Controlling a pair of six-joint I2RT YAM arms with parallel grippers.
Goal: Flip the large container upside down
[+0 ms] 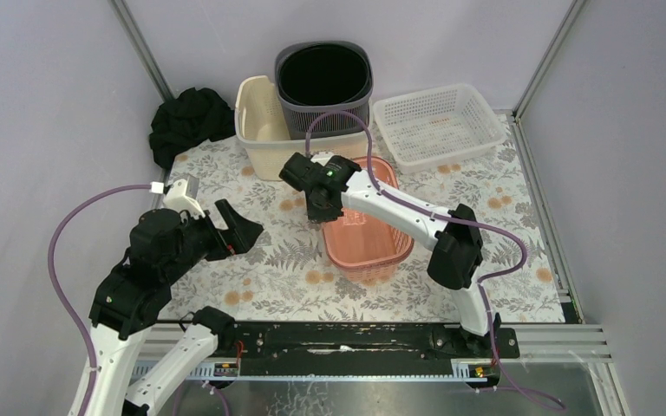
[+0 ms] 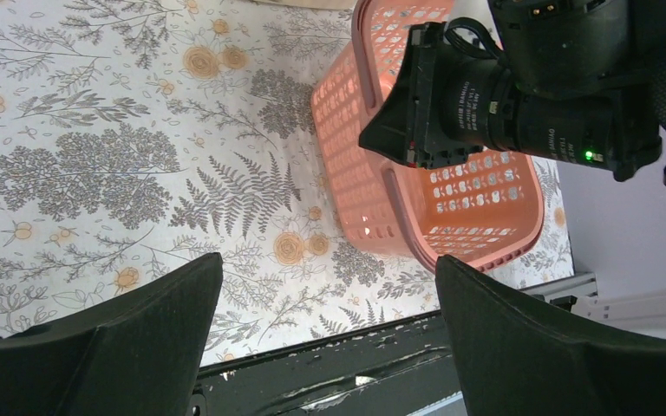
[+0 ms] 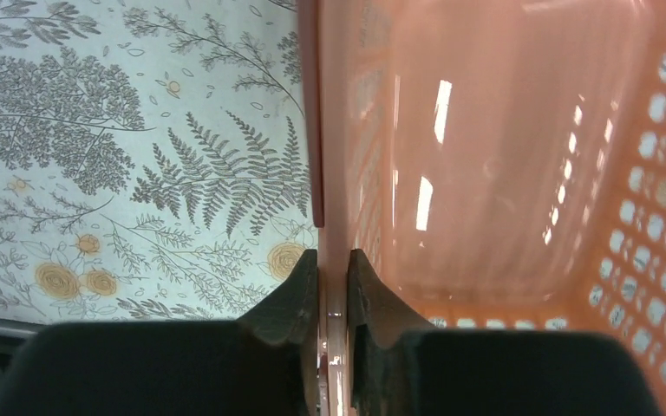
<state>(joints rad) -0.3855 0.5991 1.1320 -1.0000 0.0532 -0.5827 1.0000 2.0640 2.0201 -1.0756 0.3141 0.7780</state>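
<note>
Left gripper (image 1: pixel 241 227): fingers wide apart, nothing between them, above the floral tablecloth (image 1: pixel 269 269) at 9 o'clock of the orange basket (image 1: pixel 373 238). Basket mid-table, upright, open side up. Right gripper (image 3: pixel 333 260): clamped on the basket's 9 o'clock wall, one finger inside, one outside.

The top view looked down from above and behind the arm bases over the whole desk (image 1: pixel 269 277). The left wrist view faced the orange basket (image 2: pixel 355 191), at its upper right. The right wrist view peered close along the basket's rim. All three shared it.
</note>
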